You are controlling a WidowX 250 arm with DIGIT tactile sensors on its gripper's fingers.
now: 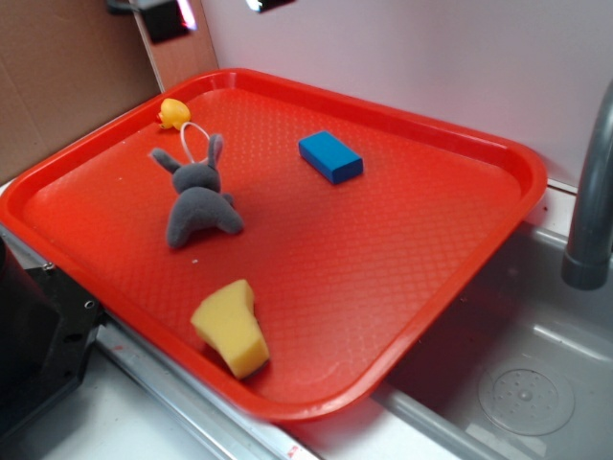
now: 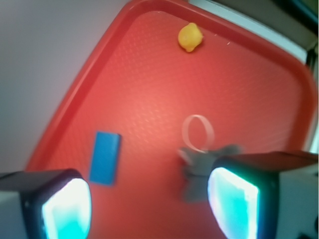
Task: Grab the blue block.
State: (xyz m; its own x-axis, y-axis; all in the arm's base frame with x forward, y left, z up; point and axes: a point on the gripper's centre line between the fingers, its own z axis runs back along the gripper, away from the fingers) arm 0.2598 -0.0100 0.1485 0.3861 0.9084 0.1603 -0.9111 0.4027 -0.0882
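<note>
From the wrist camera I see my gripper (image 2: 149,201) spread wide, holding nothing, its two pads cut off by the bottom edge. The blue block (image 1: 330,156) lies flat on the red tray (image 1: 460,287), apart from the grey plush bunny (image 1: 197,203), whose body the right pad (image 2: 234,206) partly hides.

— Any lettering, labels or numbers to report?
— None legible. The red tray (image 1: 498,153), the blue block (image 1: 330,156) and the grey plush bunny (image 1: 196,201) carry no readable marks in either view.
</note>
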